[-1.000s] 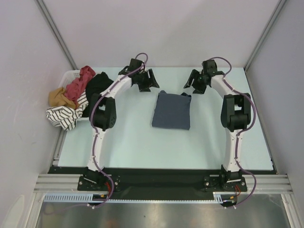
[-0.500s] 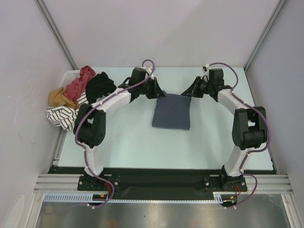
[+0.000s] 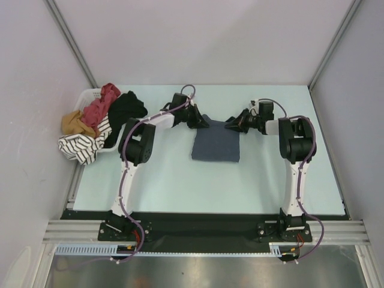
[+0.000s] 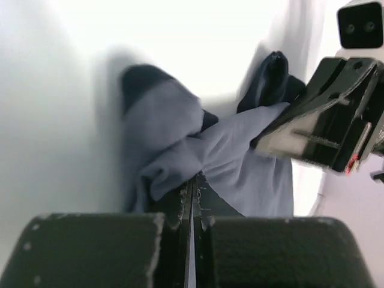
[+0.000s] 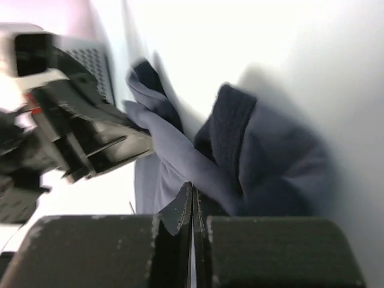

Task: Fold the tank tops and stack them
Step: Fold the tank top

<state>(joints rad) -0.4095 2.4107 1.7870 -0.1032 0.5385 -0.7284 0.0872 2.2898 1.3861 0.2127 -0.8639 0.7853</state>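
1. The table lies under both tools. Its pale top looks smooth, so we expect cloth to slide on it easily when dragged.
2. A heap of laundry spills from a white basket well out beyond the left gripper's outer side. It is tangled and floppy, and a pull on one piece may well bring its neighbours along.
3. The blue-grey tank top lies as a flat folded rectangle between the two tools, running from their tips back toward the arm bases. We judge it light, limp and thin – it will sag from any point we lift, so two corners are better than one.
4. The brick-red tank top sits on top of that heap, far from either tool and crumpled. We would take it by a strap or hem and shake it out.
5. The left gripper and the right gripper face each other, each with its fingers pressed together on a pinch of the blue-grey cloth at the far edge, one on each corner.
6. The darker trim bunches just ahead of the right fingers – it is thicker there, so it looks like a firmer hold than the single layer, which may slip out.
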